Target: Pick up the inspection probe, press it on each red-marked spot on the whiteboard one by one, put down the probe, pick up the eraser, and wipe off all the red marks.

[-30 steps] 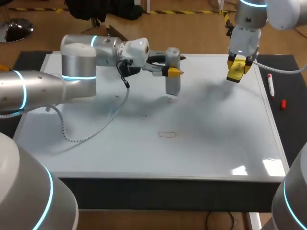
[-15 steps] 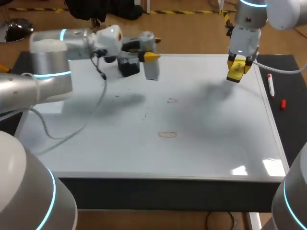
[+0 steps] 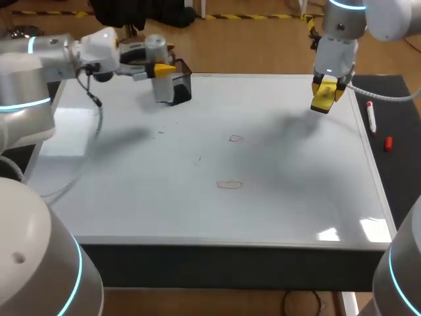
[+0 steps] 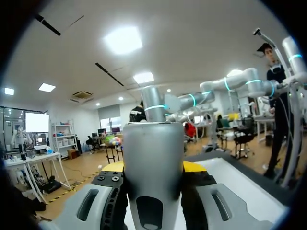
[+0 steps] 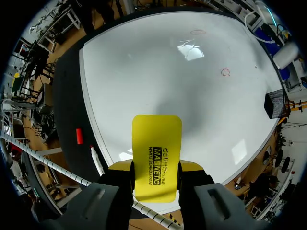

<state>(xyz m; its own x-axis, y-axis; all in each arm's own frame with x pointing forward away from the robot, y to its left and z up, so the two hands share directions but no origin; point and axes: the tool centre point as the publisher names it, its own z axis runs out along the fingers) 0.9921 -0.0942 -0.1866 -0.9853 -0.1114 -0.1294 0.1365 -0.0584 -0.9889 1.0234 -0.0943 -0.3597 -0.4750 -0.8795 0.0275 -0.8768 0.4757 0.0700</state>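
The rigid, probably slippery probe [image 4: 153, 143] is clamped around its barrel by the left gripper [image 4: 154, 166], the light eraser [image 5: 157, 143] pinched by the right gripper [image 5: 156, 166].

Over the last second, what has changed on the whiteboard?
The left gripper carried the inspection probe away from the red marks, over to the black holder, still shut on it. The right gripper with the yellow eraser stayed put.

A yellow eraser [image 5: 157, 153] is being held between the right gripper's [image 5: 156, 166] fingers over the whiteboard [image 5: 144, 72]. Two red marks [image 5: 225, 72] are being seen far ahead. A marker [image 5: 97, 160] and red cap [image 5: 79, 135] are being seen beside the board.
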